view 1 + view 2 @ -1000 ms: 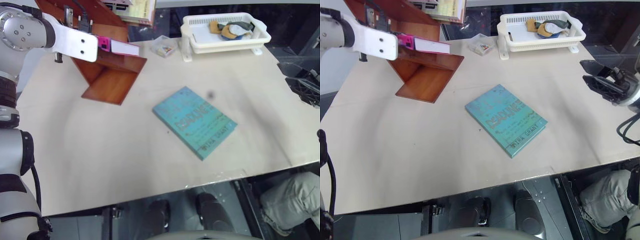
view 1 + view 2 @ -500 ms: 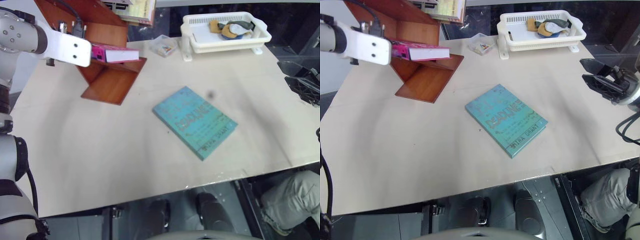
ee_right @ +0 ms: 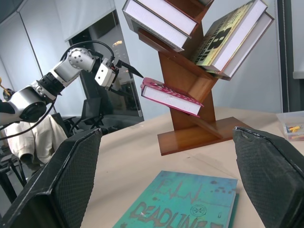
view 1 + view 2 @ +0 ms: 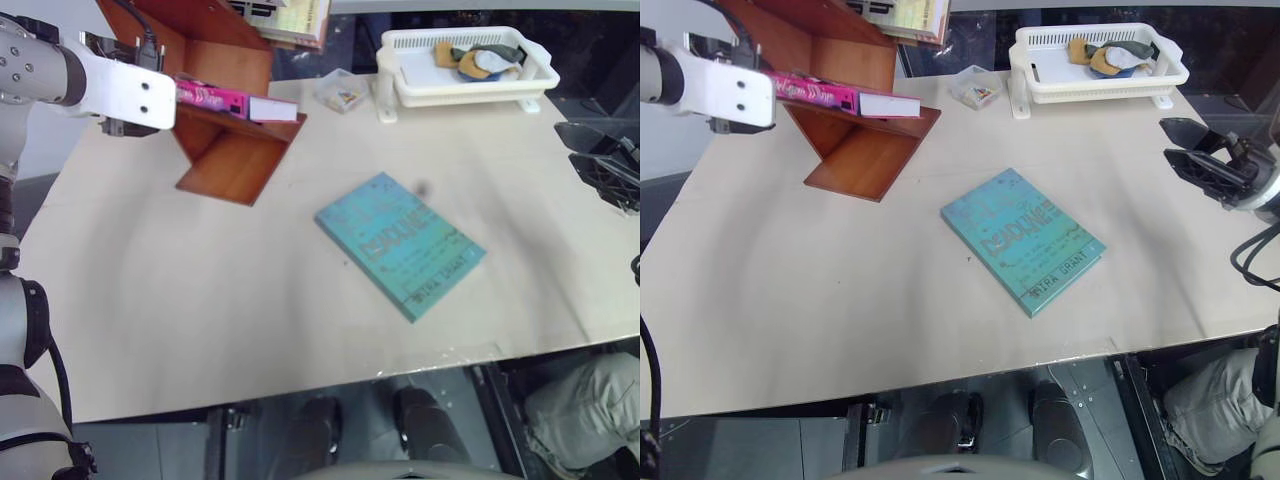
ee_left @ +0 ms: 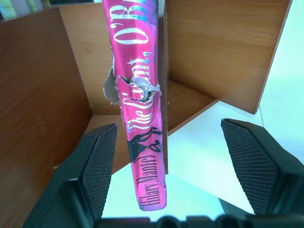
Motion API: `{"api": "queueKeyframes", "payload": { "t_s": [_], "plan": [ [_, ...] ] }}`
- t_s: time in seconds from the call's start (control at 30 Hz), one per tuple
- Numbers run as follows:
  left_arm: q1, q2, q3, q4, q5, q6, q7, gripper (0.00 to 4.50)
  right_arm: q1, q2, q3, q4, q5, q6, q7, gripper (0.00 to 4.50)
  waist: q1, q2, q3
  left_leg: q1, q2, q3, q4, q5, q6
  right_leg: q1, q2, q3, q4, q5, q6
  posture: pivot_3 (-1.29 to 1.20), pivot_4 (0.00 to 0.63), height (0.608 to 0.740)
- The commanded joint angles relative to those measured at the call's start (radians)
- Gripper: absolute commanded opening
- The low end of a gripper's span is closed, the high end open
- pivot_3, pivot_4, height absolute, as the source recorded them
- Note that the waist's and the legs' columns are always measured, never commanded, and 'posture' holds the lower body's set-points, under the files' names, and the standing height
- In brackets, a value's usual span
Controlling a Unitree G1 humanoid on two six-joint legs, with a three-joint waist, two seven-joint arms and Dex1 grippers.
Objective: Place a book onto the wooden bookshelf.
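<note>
While resting shelved, book (image 5: 142, 142) sits between open left gripper (image 5: 175, 166) fingers.

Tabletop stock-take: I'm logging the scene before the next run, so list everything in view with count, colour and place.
Pink book: one, magenta, lying on a slanted board of the bookshelf.
Wooden bookshelf: one, reddish-brown, far left of the table.
Pale books: four, on its upper boards.
Teal book: one, flat at mid-table.
White tray: one, far right corner, holding cloth items.
Small clear box: one, beside the tray.
Table: one, pale.
Person's knee: lower right.
Left gripper: open, astride the pink book's spine.
Right gripper: open, at the table's right edge.
</note>
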Motion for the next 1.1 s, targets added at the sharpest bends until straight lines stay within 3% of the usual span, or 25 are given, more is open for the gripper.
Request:
{"api": "queueKeyframes", "payload": {
  "t_s": [0.03, 0.33, 0.67, 0.93, 1.1],
  "plan": [
    [-0.012, 0.045, 0.048, -0.041, 0.008, 0.022, -0.002, 3.86, -0.022, -0.008, -0.019, -0.007, 0.008, -0.009, 0.062, 4.5, -0.001, 0.0, 0.0, 0.0, 0.0, 0.0, 0.0, 0.0, 0.0, 0.0, 0.0, 0.0, 0.0, 0.0, 0.0, 0.0, 0.15, 0.74],
    [0.01, 0.082, 0.144, -0.072, -0.1, 0.11, -0.04, 3.86, -0.007, -0.016, -0.03, -0.021, 0.017, 0.002, 0.062, 4.5, -0.003, -0.001, 0.0, 0.0, 0.0, 0.0, 0.0, 0.0, 0.0, 0.0, 0.0, 0.0, 0.0, 0.0, 0.0, 0.0, 0.15, 0.74],
    [0.123, 0.126, 0.239, -0.26, -0.204, 0.226, -0.095, 3.86, 0.0, -0.022, -0.03, -0.016, 0.014, 0.006, 0.062, 4.5, 0.0, -0.001, 0.001, 0.0, 0.0, 0.0, 0.0, 0.0, 0.0, 0.0, 0.0, 0.0, 0.0, 0.0, 0.0, 0.0, 0.15, 0.74],
    [0.236, 0.119, 0.423, -0.429, -0.495, 0.494, -0.165, 3.86, 0.004, -0.026, -0.031, -0.019, 0.016, 0.01, 0.062, 4.5, -0.005, -0.001, 0.001, 0.0, 0.001, -0.001, 0.0, 0.0, 0.0, 0.0, 0.0, -0.001, -0.001, 0.0, 0.0, 0.0, 0.15, 0.74],
    [0.409, 0.044, 0.668, -0.556, -0.733, 0.763, -0.108, 3.86, 0.021, -0.033, -0.041, -0.025, 0.019, 0.009, 0.062, 4.5, -0.006, -0.001, 0.001, 0.001, 0.001, -0.001, 0.0, 0.0, 0.0, 0.001, 0.0, -0.001, 0.0, 0.0, 0.0, 0.0, 0.15, 0.74]
  ]
}}
